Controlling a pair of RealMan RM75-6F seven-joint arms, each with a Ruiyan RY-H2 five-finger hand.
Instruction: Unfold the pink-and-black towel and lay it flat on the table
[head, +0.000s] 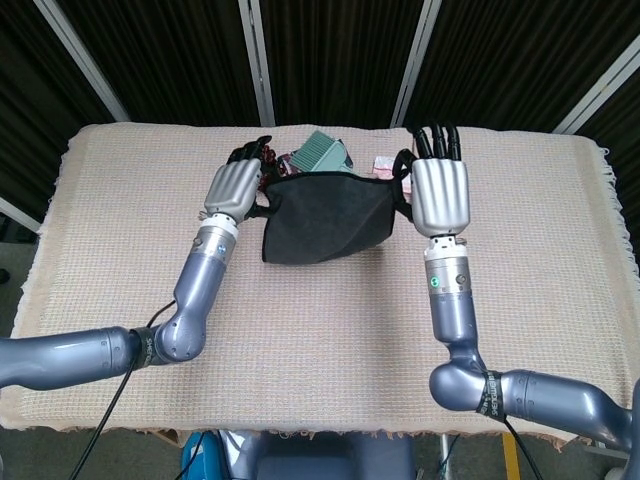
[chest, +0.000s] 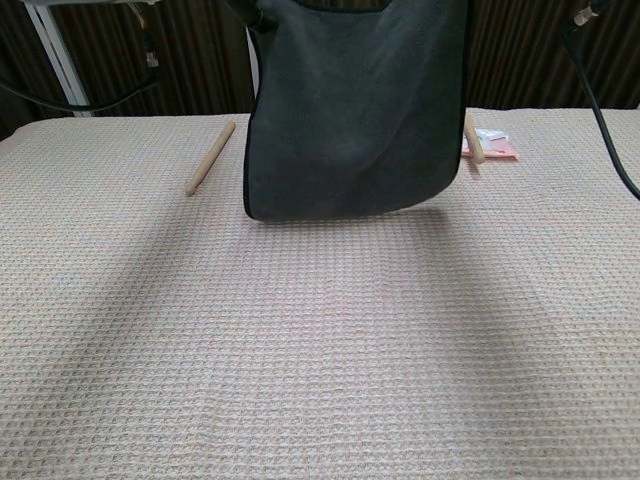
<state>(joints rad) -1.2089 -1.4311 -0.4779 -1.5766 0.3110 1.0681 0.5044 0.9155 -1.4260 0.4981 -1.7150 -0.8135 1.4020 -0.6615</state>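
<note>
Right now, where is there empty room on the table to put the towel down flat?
The near half of the table, below the hanging towel, is bare. The back edge is crowded: wooden stick, green item, beads, pink packet.

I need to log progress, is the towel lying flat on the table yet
Not yet. The towel hangs spread between the left hand and right hand, its lower edge above the table.

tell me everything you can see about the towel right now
The towel hangs spread between the two raised hands, the left hand holding one top corner and the right hand the other. It looks like soft dark grey-black cloth with black edging; no pink shows now. In the chest view it hangs as a broad sheet, sagging at the top, its lower edge above the table, apparently clear of it.
</note>
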